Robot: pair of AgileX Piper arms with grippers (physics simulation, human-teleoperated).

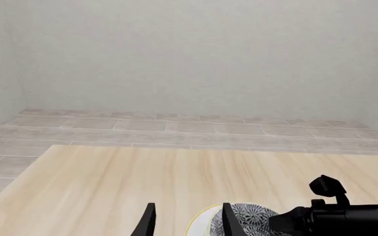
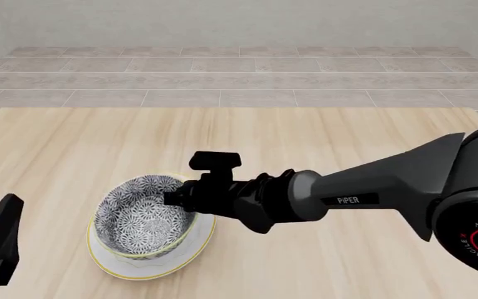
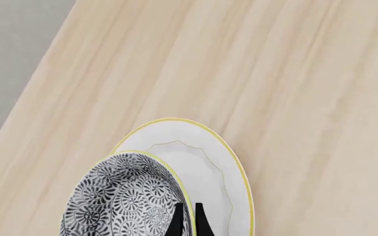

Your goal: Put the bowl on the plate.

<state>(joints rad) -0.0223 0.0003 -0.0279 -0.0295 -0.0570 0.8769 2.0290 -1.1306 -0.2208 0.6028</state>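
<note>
Right gripper is pinched onto the bowl rim, bowl tilted over the plate.
If let go now, it could be dropped off-centre and tipped; left gripper is held open, idle.

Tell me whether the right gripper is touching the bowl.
Touching: in the right wrist view the right gripper has its fingers pinched on the bowl rim.

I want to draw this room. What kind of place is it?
Probably a pretend, computer-made room: a bare wooden table, grey floor tiles and a blank wall. Only a patterned bowl on a white plate.
</note>
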